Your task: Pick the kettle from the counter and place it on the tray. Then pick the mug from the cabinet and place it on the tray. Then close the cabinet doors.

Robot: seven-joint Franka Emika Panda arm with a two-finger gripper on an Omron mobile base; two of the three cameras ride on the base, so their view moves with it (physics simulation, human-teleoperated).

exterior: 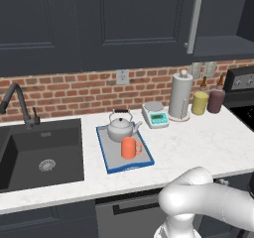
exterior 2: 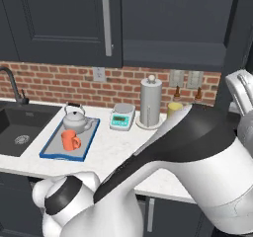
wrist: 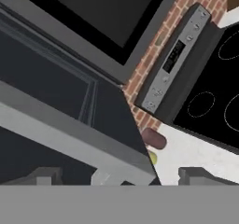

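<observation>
The tray [exterior: 113,166] lies on the counter [exterior: 198,143], long axis running front to back. The kettle [exterior: 120,127] stands at its rear, spout right; the mug [exterior: 130,148] stands in front. The gripper [wrist: 121,178] gapes wide, empty, at a cabinet door [wrist: 70,120].

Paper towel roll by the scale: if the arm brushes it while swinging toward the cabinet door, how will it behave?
The paper towel roll stands tall and narrow, so a knock up high would likely tip it. It looks light, so it would probably slide easily on the smooth counter. If it falls, the yellow canister beside it may be hit.
</observation>
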